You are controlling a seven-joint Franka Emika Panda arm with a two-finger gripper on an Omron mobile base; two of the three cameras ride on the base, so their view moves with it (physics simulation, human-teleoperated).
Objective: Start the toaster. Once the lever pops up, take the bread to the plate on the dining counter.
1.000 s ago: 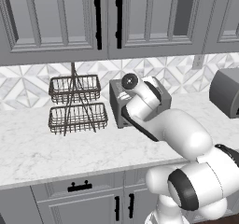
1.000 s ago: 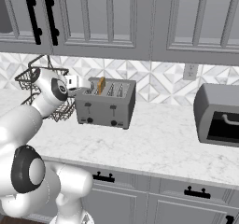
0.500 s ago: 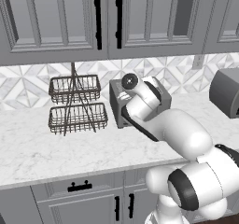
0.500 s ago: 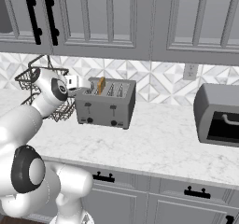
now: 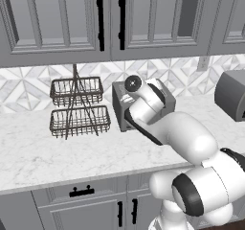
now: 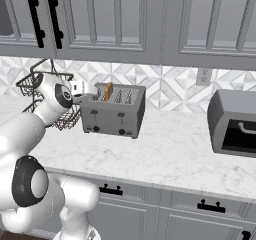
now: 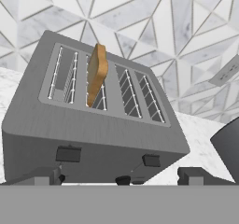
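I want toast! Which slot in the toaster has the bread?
The second slot from the left of the boxy grey metal toaster holds the golden-brown bread slice; the rest look empty.

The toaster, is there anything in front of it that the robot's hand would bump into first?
No, nothing visible blocks it. In the hand view the open gripper faces the toaster directly, with its levers ahead and the bread sticking up from a slot.

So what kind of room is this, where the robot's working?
Most likely a home kitchen, though a rendered one. A toaster with a slice of bread in one slot stands on a marble worktop over grey drawer cabinets, with wall cupboards above and a tiled backsplash behind.
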